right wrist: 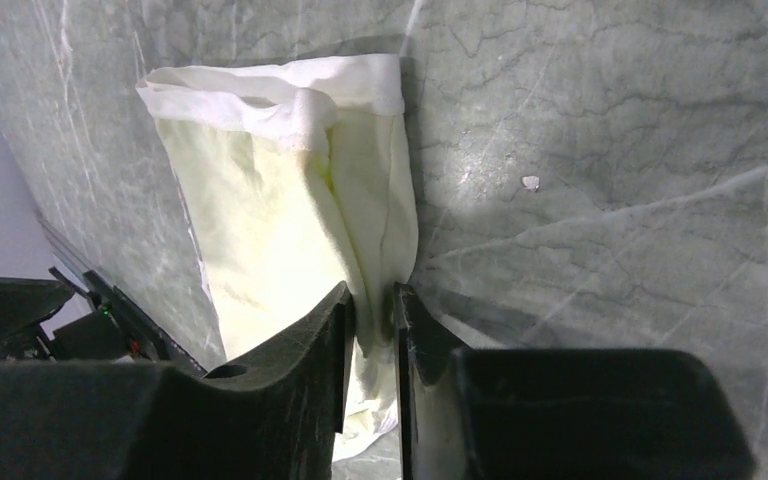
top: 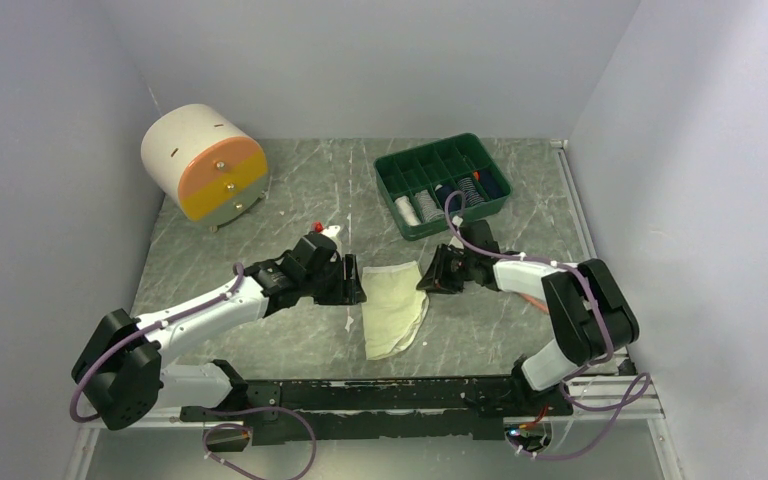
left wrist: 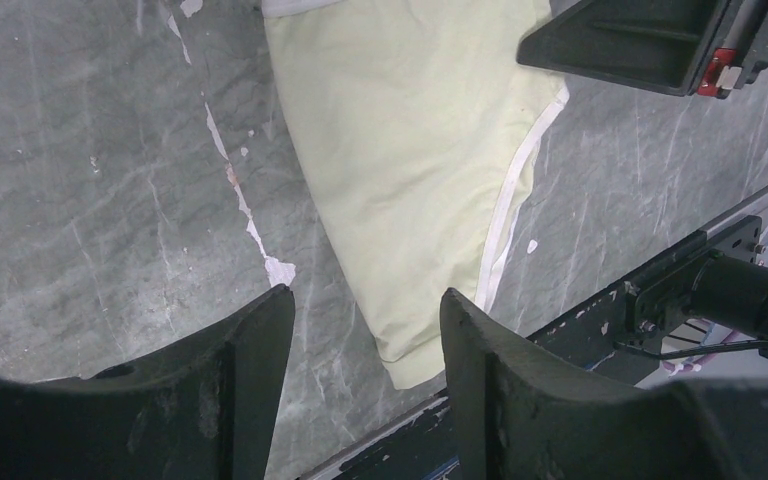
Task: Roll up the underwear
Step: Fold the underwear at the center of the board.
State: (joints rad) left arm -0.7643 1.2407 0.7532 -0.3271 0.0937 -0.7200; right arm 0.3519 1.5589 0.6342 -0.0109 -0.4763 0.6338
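The underwear [top: 393,305], a cream-white piece, lies flat on the table [top: 290,190] between the two grippers. The right gripper [right wrist: 372,300] has its jaws nearly together, pinching the garment's right-hand edge. The left gripper [left wrist: 365,298] stands with jaws apart just beside the left edge and holds nothing.

Judged step: securing the cloth, with no roll formed yet. The next move calls for the right gripper alone to fold the right edge over to the left, evenly so the thin cloth does not skew.

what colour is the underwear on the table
The underwear is pale cream-yellow with white edge trim; the left wrist view shows it best.
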